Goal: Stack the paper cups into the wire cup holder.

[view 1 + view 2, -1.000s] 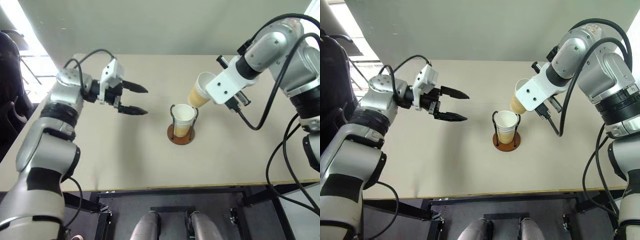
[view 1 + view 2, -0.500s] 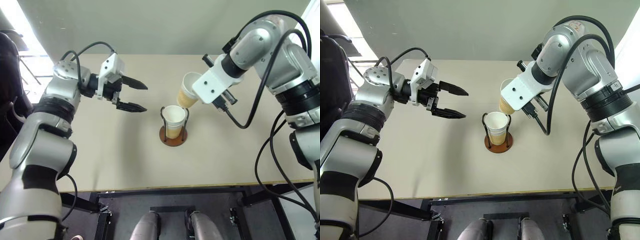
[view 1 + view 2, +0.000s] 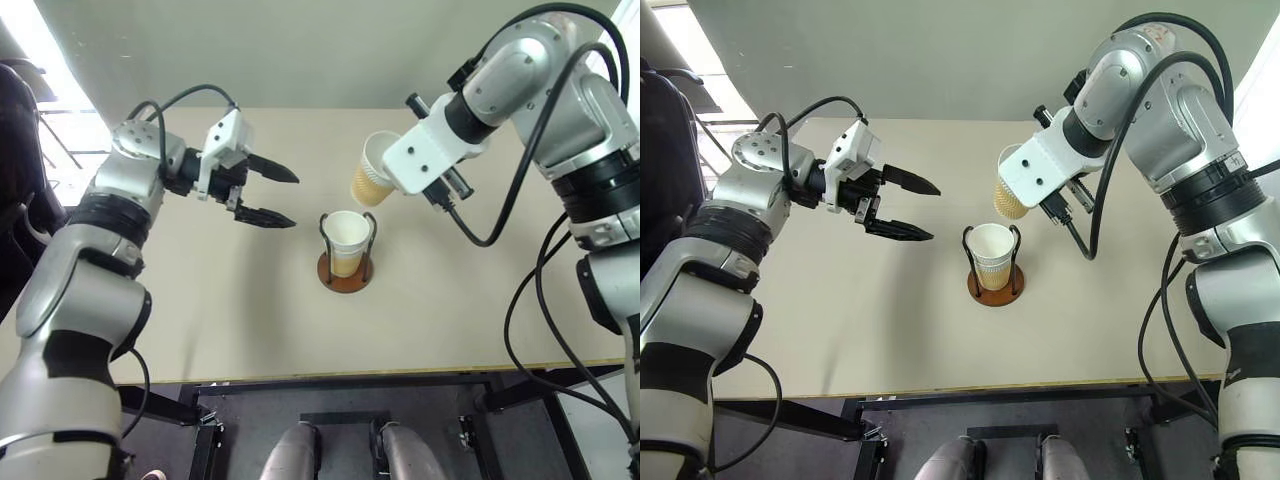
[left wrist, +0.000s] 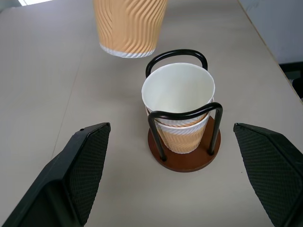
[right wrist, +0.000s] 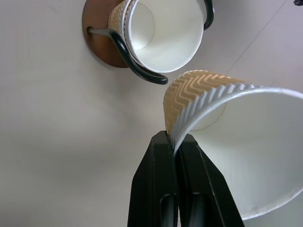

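The two black fingers (image 5: pixel 189 161) of the right gripper (image 5: pixel 176 142) are pressed together on the wall of a paper cup (image 3: pixel 372 182), one finger inside the rim and one outside, so that the cup is pinched at its edge. This held cup is carried tilted in the air, its white mouth turned up and toward the far side of the table (image 3: pixel 200 300), its ribbed tan base pointing down toward the wire cup holder (image 3: pixel 345 252). It is seen just above and beside the holder, apart from it. In the holder, which stands on its round reddish-brown base (image 4: pixel 189 161) near the middle of the table, nested cups (image 4: pixel 179 101) are seated upright between the dark wire loops; at least two rims can be made out in the left wrist view, though the exact count cannot be told. The left gripper (image 3: pixel 272 195) is held above the table to the left of the holder, its fingers (image 4: pixel 87 161) spread wide with nothing between them, pointed toward the holder and well apart from it.
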